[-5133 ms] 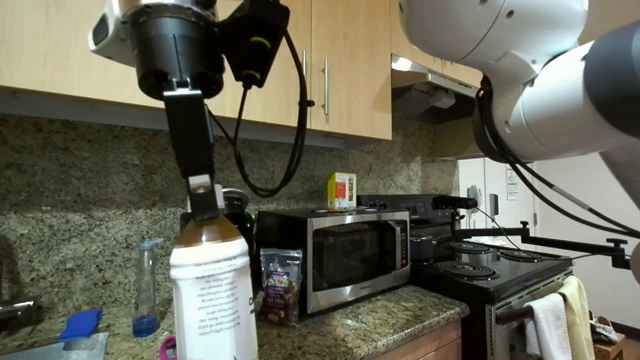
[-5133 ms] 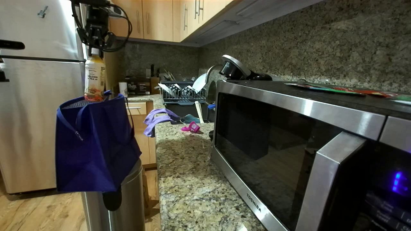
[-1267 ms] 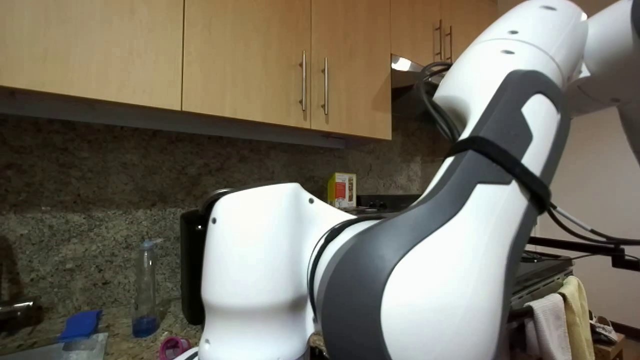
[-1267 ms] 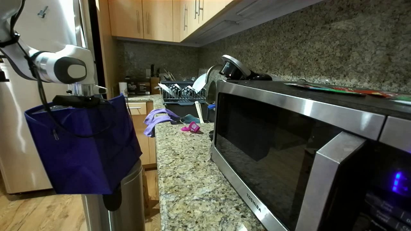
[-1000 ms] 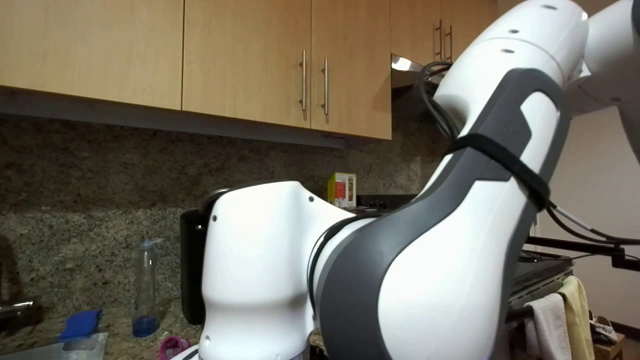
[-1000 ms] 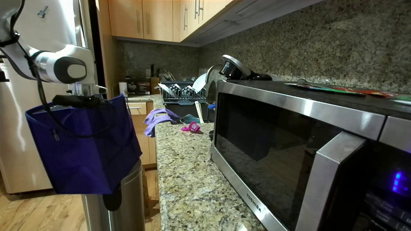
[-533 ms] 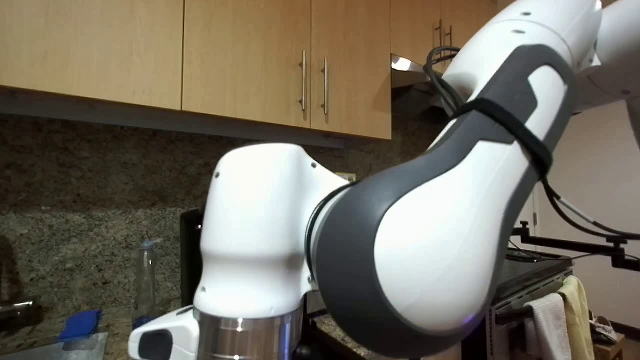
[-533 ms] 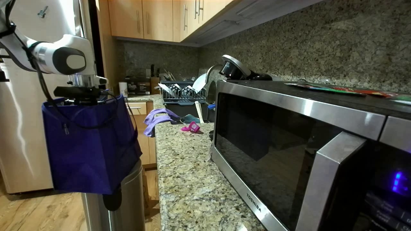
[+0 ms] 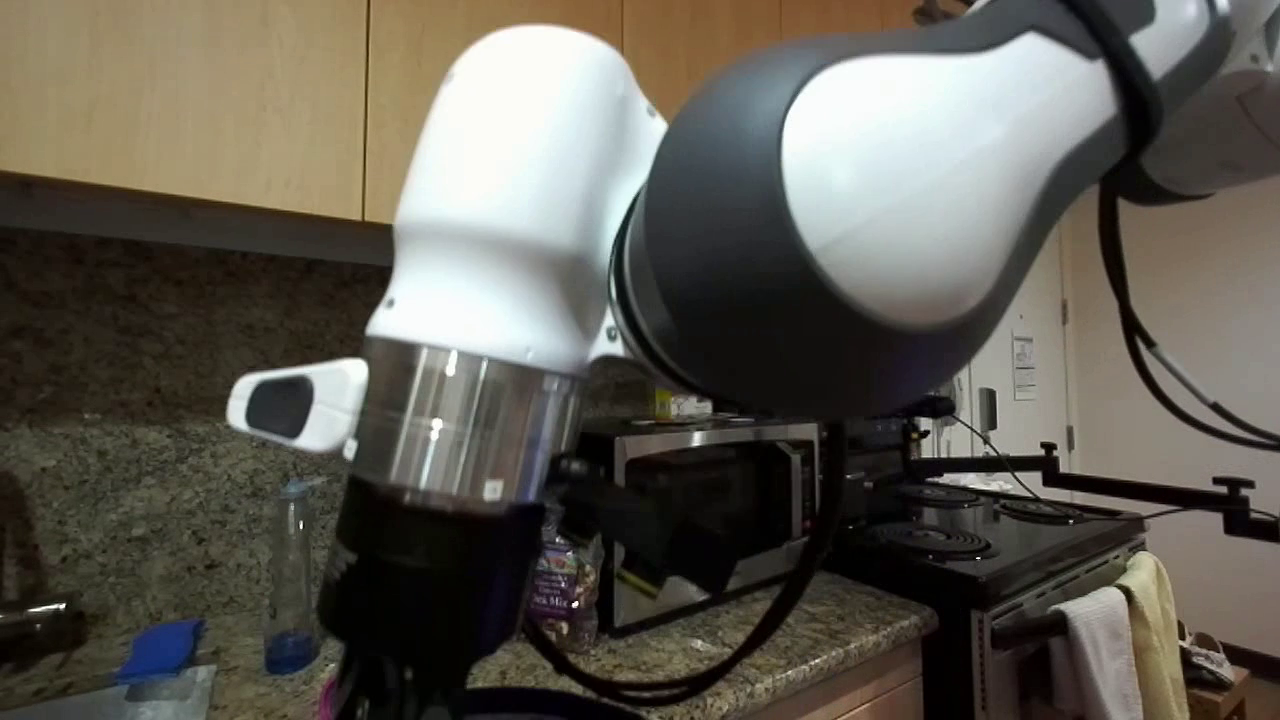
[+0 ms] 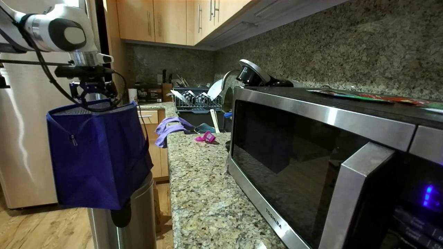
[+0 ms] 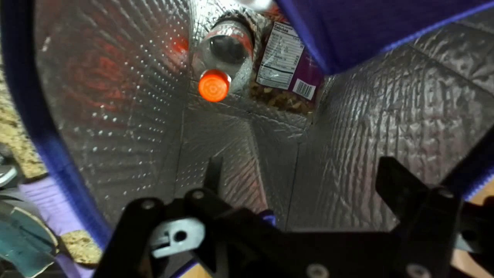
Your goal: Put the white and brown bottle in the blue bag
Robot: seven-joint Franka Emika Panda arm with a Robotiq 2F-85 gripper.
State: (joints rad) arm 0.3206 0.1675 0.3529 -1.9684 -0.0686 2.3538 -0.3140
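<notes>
End effector (image 11: pixel 300 173) spread, holding nada, at bag (image 10: pixel 83 159) mouth, prob b/c bottle (image 11: pixel 257 4) is in, imo the cut-off white one, wrist view's 12 o'clock.

The wrist view looks down into the blue bag (image 11: pixel 63 162); the microwave (image 10: pixel 294 152) shows in both exterior views.

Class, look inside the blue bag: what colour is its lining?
The blue bag's lining is shiny silver; it shows best in the wrist view.
</notes>
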